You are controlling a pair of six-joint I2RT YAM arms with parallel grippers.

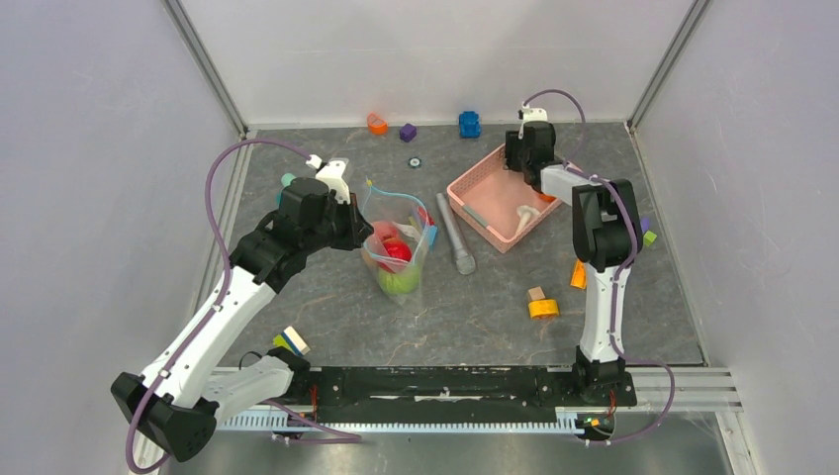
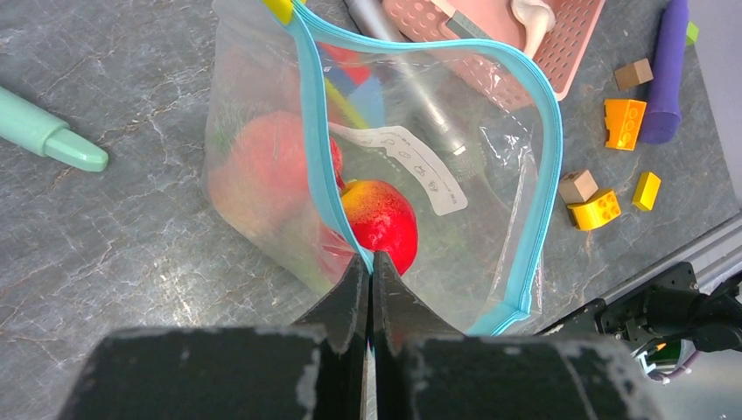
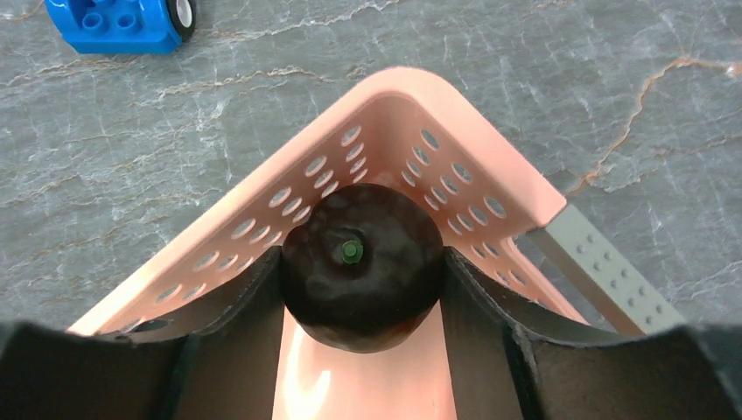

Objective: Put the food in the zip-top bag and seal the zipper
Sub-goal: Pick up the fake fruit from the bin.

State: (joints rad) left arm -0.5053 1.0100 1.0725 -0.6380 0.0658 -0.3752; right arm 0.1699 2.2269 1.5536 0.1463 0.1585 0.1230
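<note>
The left gripper (image 2: 369, 267) pinches the teal zipper strip (image 2: 549, 175) of the clear crinkly zip-top bag (image 2: 490, 201), holding its mouth open with a red toy fruit (image 2: 381, 219) and more food already inside. The right gripper (image 3: 363, 254) presses its fingers to both sides of a dark brown round toy fruit (image 3: 359, 302) in a corner of the pink perforated plastic basket (image 3: 411, 96). A white mushroom-like piece (image 1: 524, 213) waits there too, and the sealing is not yet done.

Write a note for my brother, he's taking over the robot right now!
Left claw: shut on the rim of the zip-top bag, holding its mouth open.
Right claw: pinching the dark brown fruit in a corner of the pink basket.
Done: red fruit and green ball are in the bag.
To do: dark fruit and white mushroom piece, both in the basket, go in; then seal the zipper.
</note>
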